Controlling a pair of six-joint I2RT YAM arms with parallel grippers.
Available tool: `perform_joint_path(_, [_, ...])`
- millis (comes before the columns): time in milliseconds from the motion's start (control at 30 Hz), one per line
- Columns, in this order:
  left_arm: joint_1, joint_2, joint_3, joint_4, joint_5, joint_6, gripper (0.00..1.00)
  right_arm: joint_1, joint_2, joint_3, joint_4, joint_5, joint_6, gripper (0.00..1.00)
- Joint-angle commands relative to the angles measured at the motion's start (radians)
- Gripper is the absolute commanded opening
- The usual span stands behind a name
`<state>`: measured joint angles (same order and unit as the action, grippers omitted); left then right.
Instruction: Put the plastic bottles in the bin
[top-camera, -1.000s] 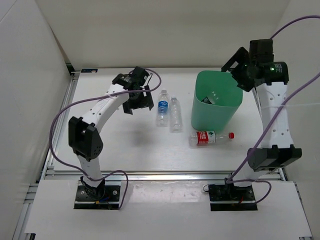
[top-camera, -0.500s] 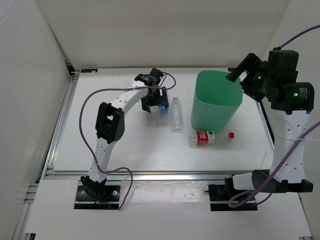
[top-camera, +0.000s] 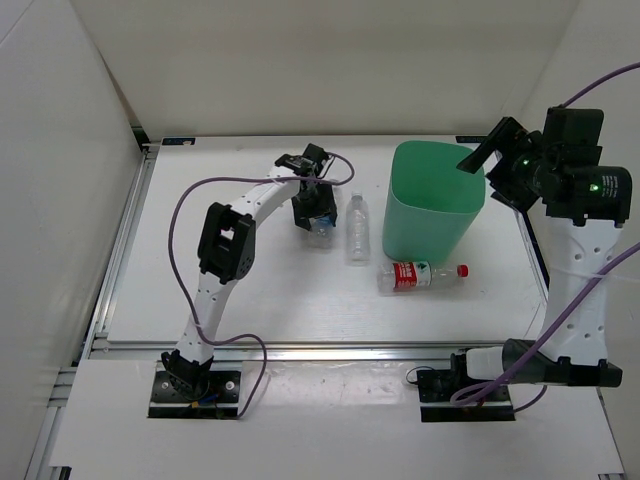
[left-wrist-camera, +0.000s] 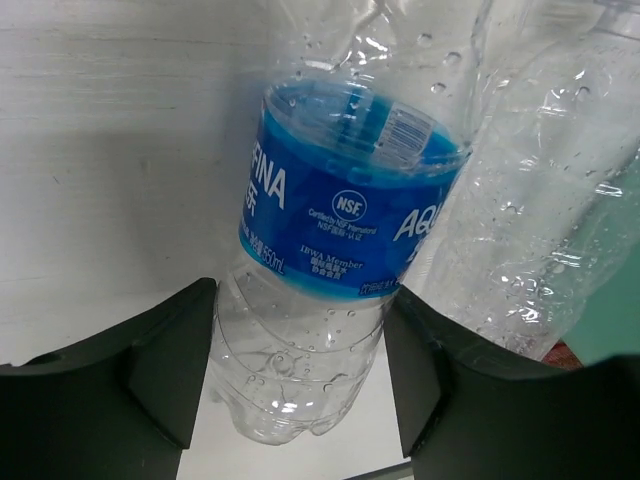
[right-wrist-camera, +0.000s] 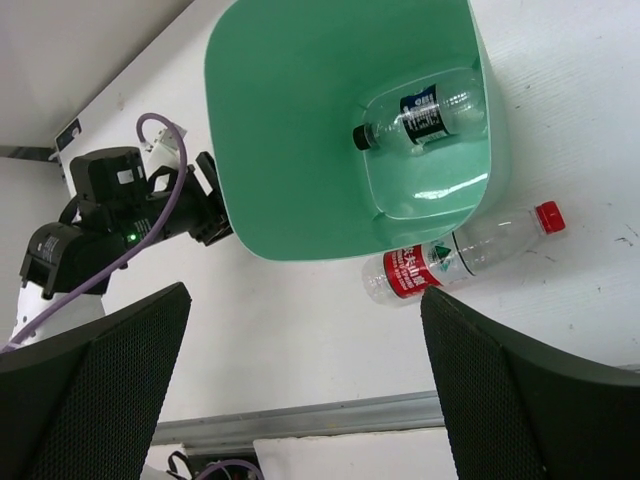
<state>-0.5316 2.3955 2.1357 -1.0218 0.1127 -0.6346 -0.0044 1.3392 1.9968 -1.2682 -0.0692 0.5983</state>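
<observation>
Blue-labelled bottle (left-wrist-camera: 330, 260) now between left end effector's (left-wrist-camera: 300, 375) spread fingers; right end effector (right-wrist-camera: 300, 390) still open.

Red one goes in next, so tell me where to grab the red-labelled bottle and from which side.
Grip the red-labelled bottle across its labelled middle, coming straight down from above. It lies flat on the table, cap toward the right, close by the bin, so a side approach looks crowded. The right tool is open and nearest.
</observation>
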Motion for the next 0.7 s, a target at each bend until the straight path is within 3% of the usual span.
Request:
perform_joint_path(0, [0.002,-0.041,-0.043,-0.006,-0.008,0.006,0.5,-0.022,-0.028,-0.033,0.0,-0.047,-0.026,1.0])
perform_joint_path(167, [0.002,-0.249,0.099,-0.081,-0.114,-0.057,0.48,-0.022,-0.08,-0.156,0.073,-0.067,-0.015,1.0])
perform_joint_path(233, [0.002,-0.383,0.113,0.003,-0.093,-0.07,0.48,-0.022,-0.112,-0.213,0.116,-0.081,0.0,1.0])
perform_joint_path(367, [-0.031,-0.567,0.003,0.27,-0.047,-0.045,0.54,-0.022,-0.149,-0.312,0.154,-0.099,0.037,1.0])
perform_joint_path(467, [-0.082,-0.52,0.189,0.296,-0.047,0.033,0.55,-0.031,-0.17,-0.36,0.182,-0.109,0.046,1.0])
perform_joint_path(567, [-0.168,-0.353,0.456,0.365,0.01,0.079,0.58,-0.031,-0.181,-0.369,0.191,-0.109,0.037,1.0])
perform_joint_path(600, [-0.206,-0.298,0.499,0.434,0.019,0.079,0.61,-0.043,-0.181,-0.36,0.191,-0.109,0.037,1.0])
perform_joint_path(667, [-0.228,-0.297,0.448,0.517,0.019,0.05,0.63,-0.052,-0.181,-0.327,0.178,-0.109,0.026,1.0])
